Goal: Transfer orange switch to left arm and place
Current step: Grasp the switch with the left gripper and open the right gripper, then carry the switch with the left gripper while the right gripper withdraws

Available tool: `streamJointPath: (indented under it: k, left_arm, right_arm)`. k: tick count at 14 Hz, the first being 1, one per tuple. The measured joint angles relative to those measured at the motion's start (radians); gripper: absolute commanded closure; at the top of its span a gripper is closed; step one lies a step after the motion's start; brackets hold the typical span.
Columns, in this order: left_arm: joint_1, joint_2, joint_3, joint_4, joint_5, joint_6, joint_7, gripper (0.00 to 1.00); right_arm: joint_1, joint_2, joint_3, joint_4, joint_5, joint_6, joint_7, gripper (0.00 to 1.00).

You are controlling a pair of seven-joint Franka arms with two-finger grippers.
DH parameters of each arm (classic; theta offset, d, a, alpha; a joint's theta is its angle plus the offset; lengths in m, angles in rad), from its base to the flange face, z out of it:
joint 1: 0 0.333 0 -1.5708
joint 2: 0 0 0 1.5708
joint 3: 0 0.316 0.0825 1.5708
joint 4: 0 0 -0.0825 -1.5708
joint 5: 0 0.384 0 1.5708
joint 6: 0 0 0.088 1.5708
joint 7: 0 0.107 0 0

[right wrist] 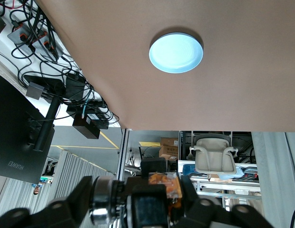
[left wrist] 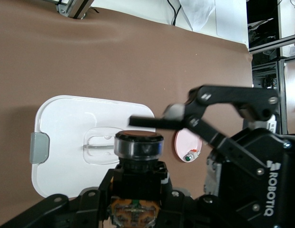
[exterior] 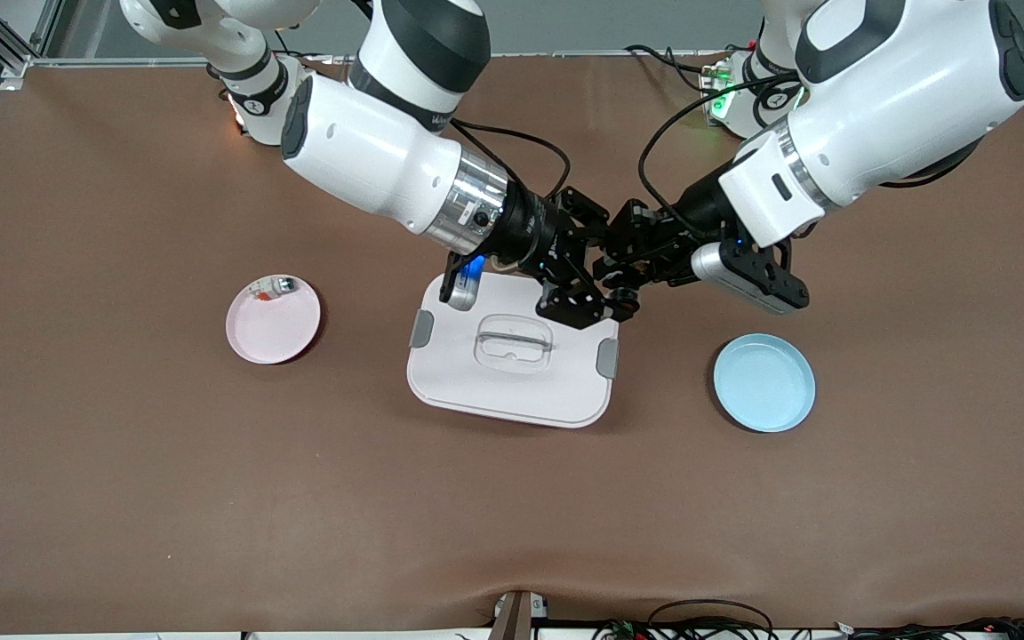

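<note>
1. A round pink plastic plate (exterior: 273, 320) lies on the brown bench (exterior: 121, 462) toward the right arm's end; a small whitish-clear part with red and green bits (exterior: 274, 288) rests on its rim area.
2. The large white rounded-rectangular plastic box (exterior: 512, 378) with grey side latches and a clear recessed handle on its lid sits mid-bench, between the two plates.
3. The right gripper (exterior: 585, 286) hangs over the box's corner nearest the left arm's end. In the left wrist view its black fingers (left wrist: 147, 121) stand apart, so the jaws look released.
4. The left gripper (exterior: 620, 283) meets it there, tip to tip, above the box's edge. Its jaws are clenched on the orange switch (left wrist: 138, 145), a tiny black cylindrical part whose orange bits show low down in both wrist views.
5. A round light-blue plastic plate (exterior: 764, 382) lies bare toward the left arm's end, just beside the box.
</note>
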Motion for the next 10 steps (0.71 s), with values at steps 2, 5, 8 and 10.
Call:
streamJointPath:
  k: [2, 5, 8, 10]
  left_arm:
    - [0.004, 0.000, 0.003, 0.000, 0.000, -0.005, 0.000, 1.00]
    - [0.006, 0.000, 0.007, 0.000, 0.034, -0.023, 0.001, 1.00]
    - [0.023, 0.000, 0.011, -0.001, 0.101, -0.099, 0.060, 1.00]
    - [0.058, 0.001, 0.013, -0.008, 0.133, -0.174, 0.157, 1.00]
  right_arm:
    - [-0.004, 0.000, -0.006, 0.003, 0.000, -0.020, 0.000, 0.00]
    - [-0.026, 0.000, -0.016, 0.009, -0.001, -0.163, -0.034, 0.00]
    - [-0.098, -0.007, -0.019, 0.028, -0.001, -0.429, -0.180, 0.00]
    - [-0.144, -0.026, -0.021, 0.042, -0.028, -0.591, -0.329, 0.00]
